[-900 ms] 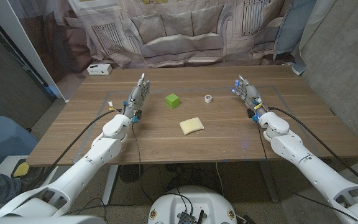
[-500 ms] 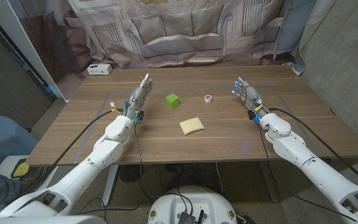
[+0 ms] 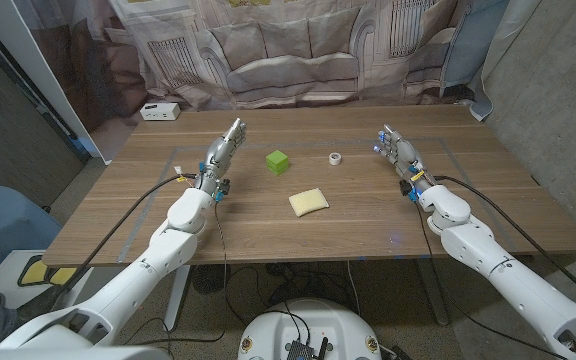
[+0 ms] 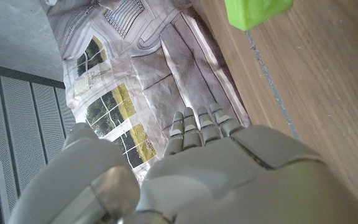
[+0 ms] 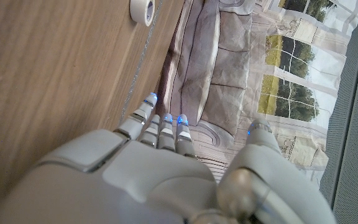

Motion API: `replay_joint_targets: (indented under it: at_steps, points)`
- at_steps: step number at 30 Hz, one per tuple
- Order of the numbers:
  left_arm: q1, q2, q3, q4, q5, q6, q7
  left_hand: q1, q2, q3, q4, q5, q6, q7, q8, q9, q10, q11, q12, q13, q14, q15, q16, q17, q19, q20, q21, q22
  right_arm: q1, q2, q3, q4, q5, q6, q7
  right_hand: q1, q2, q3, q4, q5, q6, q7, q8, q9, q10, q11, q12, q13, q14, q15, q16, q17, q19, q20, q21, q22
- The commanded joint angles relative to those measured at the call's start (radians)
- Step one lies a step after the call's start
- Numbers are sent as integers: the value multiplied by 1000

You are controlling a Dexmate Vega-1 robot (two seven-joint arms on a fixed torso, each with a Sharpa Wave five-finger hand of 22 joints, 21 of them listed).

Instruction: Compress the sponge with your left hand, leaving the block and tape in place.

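Yellow sponge [image 3: 307, 201] lies untouched mid-table; my left hand [image 3: 220, 153] hovers empty, fingers straight, left of the block [image 3: 277, 161]; tape [image 3: 335, 158] sits right.

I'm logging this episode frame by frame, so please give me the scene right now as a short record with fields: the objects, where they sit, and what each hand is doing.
surface: wooden table
sponge: pale yellow rectangular sponge, untouched, near the table's middle
block: green cube block, behind the sponge and slightly toward the robot's left
tape: small white tape roll, to the block's right
left hand: open, fingers extended, holds nothing, left of the block
right hand: open, holds nothing, right of the tape
task state: sponge not yet pressed
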Motion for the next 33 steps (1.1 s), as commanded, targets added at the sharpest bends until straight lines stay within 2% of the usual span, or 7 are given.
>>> replay_joint_targets:
  at_steps: [1,6,19,22,23,24,33]
  points:
    - [25,31,15,-40,26,-38,-49,13,2,1,-9,-3,12,3,2,5,9,2,8,2,12,3,9,4,15,1,9,2,-54,-25,24,-61,18,-10,-24,9,5,6,1,7,-5,1,1,6,-3,4,0,5,-1,3,-2,6,-7,2,-1,1]
    - [52,42,6,-63,86,-70,1,17,3,2,-13,-4,20,1,1,5,22,5,11,2,26,1,10,4,23,2,7,2,-74,-56,38,-104,12,-39,-47,8,5,5,2,7,-4,2,2,6,-3,5,1,5,-1,4,-2,6,-7,4,-2,1]
    - [45,71,-8,-54,175,-137,16,51,12,16,-35,-7,51,-5,2,6,51,-14,14,1,55,-9,6,4,69,5,9,2,-58,-77,56,-81,44,-53,-1,5,5,3,3,7,-7,1,3,6,-5,6,1,6,-6,6,-4,7,-13,7,-5,1]
    - [61,101,-16,-109,240,-102,57,115,24,42,-74,-9,68,-15,4,7,66,-29,13,0,72,-22,2,3,82,4,0,1,-50,-75,60,-64,62,-50,23,5,5,3,3,7,-7,2,4,6,-6,6,2,6,-6,6,-3,7,-13,7,-5,1]
    - [65,109,-17,-123,252,-94,63,147,25,54,-94,-9,76,-24,4,7,79,-53,15,0,79,-30,0,2,85,4,-6,1,-48,-74,62,-59,68,-47,32,5,5,3,3,7,-6,2,4,6,-6,6,2,6,-7,6,-4,7,-13,7,-5,1]
    - [69,117,-18,-138,267,-86,68,164,24,60,-107,-10,81,-35,4,7,83,-55,14,0,84,-35,-1,2,88,4,-9,1,-48,-73,64,-56,71,-43,35,4,5,3,3,6,-7,2,4,6,-5,6,2,6,-7,7,-4,7,-14,7,-6,1]
    - [79,165,-4,-248,379,21,99,286,-18,84,-180,2,126,-80,7,9,127,-112,16,0,131,-81,-4,0,138,-16,-19,0,-26,-73,71,6,75,21,108,4,5,2,4,7,-2,0,7,6,0,5,5,6,-3,4,-2,7,-13,9,-6,1]
